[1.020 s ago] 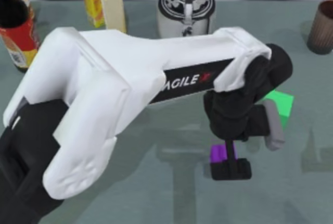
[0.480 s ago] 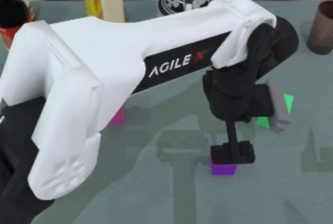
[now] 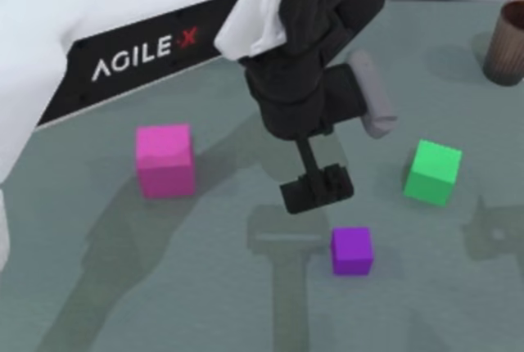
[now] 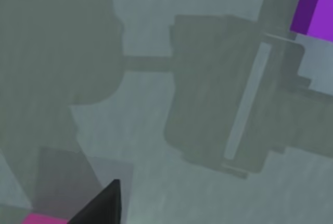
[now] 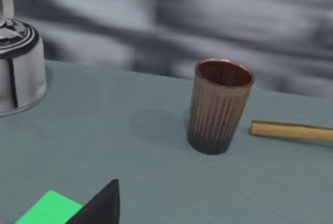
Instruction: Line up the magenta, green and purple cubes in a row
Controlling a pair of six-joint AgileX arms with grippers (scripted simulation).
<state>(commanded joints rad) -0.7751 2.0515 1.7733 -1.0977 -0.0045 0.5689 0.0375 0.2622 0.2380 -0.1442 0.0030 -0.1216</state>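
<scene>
Left gripper (image 3: pixel 318 191) hangs above the grey-green desk (image 3: pixel 205 286), nothing held; can't tell whether its jaws are apart or together. Small matte violet-purple cube (image 3: pixel 352 250) sits on the desk just below-right of it in the top view, clear of the gripper. Bright green matte cube (image 3: pixel 432 173) is further right, well apart from the purple one. Largest matte magenta-pink cube (image 3: pixel 165 160) is off to the left. Three cubes not in a row. Ribbed brown cup (image 3: pixel 504 42) at far right edge. Right arm not visible from above.
</scene>
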